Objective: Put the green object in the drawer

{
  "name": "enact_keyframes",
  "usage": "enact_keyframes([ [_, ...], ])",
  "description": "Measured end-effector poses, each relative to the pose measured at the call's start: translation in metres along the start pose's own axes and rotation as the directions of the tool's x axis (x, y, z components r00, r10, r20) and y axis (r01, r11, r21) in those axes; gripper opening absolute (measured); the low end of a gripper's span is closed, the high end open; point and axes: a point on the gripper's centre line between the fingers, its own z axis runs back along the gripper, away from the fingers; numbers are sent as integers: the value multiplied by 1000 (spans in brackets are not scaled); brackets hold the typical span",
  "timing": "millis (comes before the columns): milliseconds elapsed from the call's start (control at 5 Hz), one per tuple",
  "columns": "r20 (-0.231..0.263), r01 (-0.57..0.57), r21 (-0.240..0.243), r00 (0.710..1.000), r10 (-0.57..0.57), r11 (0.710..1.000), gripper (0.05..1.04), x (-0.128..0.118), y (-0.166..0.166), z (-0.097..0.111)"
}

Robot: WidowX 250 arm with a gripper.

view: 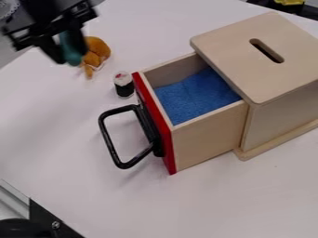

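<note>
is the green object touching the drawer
Apart: the camera view shows white tabletop between the green object, up in the gripper, and the drawer's red front.

Bright, diffuse light covers the white table (68, 139), with faint, soft shadows near the drawer (208, 137).

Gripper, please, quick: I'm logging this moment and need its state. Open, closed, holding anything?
Gripper: closed on the green object, at the camera view's upper left.
</note>
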Motion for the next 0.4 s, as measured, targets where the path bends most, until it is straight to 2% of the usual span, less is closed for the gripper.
enact_keyframes([
  [400, -41, 70, -94, 996, -74, 993, 410, -49, -67, -1],
])
